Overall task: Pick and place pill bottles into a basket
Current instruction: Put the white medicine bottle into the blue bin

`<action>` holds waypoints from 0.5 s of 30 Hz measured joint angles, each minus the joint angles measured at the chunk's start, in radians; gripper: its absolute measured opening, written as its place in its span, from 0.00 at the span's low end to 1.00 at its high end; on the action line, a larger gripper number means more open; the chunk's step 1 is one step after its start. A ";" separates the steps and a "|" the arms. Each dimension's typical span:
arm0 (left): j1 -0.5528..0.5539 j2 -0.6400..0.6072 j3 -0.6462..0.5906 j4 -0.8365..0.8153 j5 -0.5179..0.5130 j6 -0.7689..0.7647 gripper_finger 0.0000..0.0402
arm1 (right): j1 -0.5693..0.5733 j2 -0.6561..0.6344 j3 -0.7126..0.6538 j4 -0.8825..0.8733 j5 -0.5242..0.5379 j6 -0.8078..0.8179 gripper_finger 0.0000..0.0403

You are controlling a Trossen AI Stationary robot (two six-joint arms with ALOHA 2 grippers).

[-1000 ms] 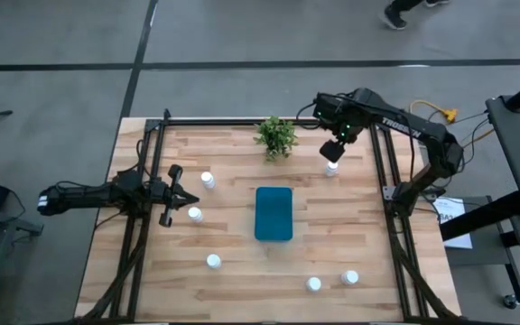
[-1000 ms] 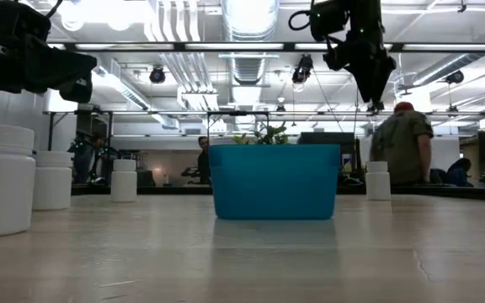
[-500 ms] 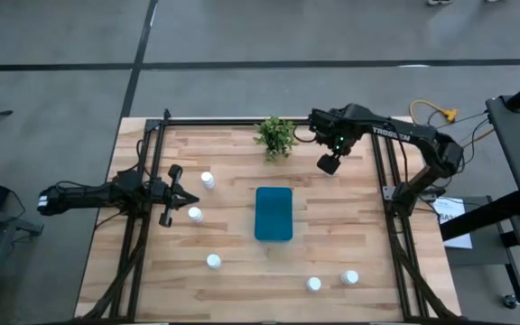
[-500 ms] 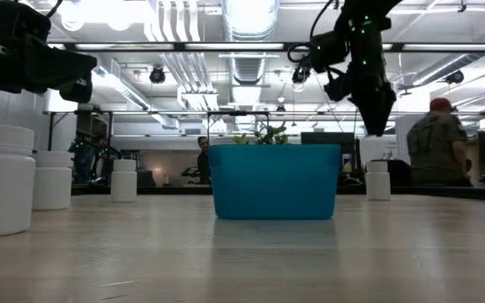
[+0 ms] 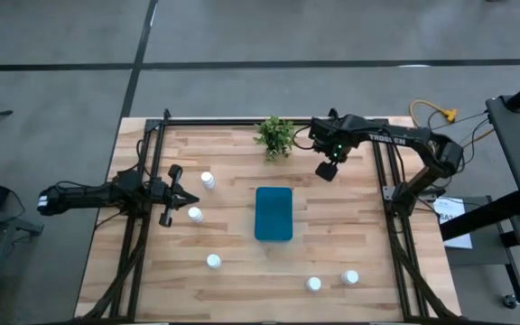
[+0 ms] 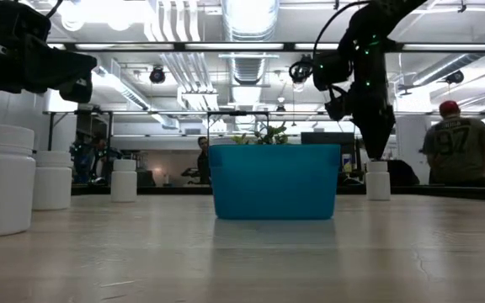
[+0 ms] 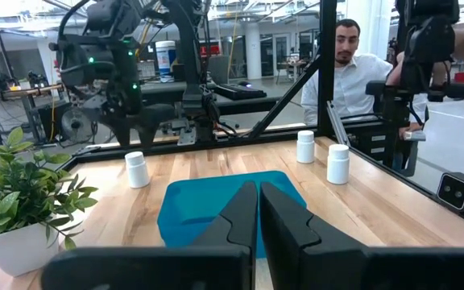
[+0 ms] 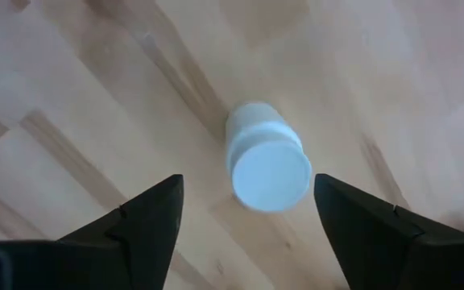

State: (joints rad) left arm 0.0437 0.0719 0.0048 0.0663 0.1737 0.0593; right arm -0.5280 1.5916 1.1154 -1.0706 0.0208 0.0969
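1. The right pincer [image 8: 244,211], fingers spread wide, hangs above a small white round-capped plastic pill bottle [image 8: 265,159] standing on the pale plank counter [image 5: 233,226].
2. Green potted plant [image 5: 275,136] sits nearby; teal rounded plastic basket [image 5: 273,213] mid-counter.
3. Left pincer [image 7: 258,211] clenched, empty.

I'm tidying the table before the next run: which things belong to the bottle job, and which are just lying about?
Job:
- five bottles standing loose
- sixth bottle, under the open right gripper
- basket

Lying about:
- plant

The left gripper, shut, waits at the table's left.
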 joint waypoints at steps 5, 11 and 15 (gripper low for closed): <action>0.000 0.000 0.000 0.000 0.000 0.000 0.00 | 0.000 -0.004 -0.037 0.076 0.002 -0.018 0.65; 0.000 0.000 0.000 0.000 0.000 0.000 0.00 | 0.000 -0.001 -0.061 0.098 -0.005 -0.026 0.66; 0.000 0.000 0.000 0.000 0.000 0.000 0.00 | 0.000 -0.001 -0.074 0.110 -0.003 -0.030 0.66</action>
State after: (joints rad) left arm 0.0438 0.0719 0.0048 0.0666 0.1738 0.0592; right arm -0.5285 1.5908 1.0414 -0.9611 0.0175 0.0673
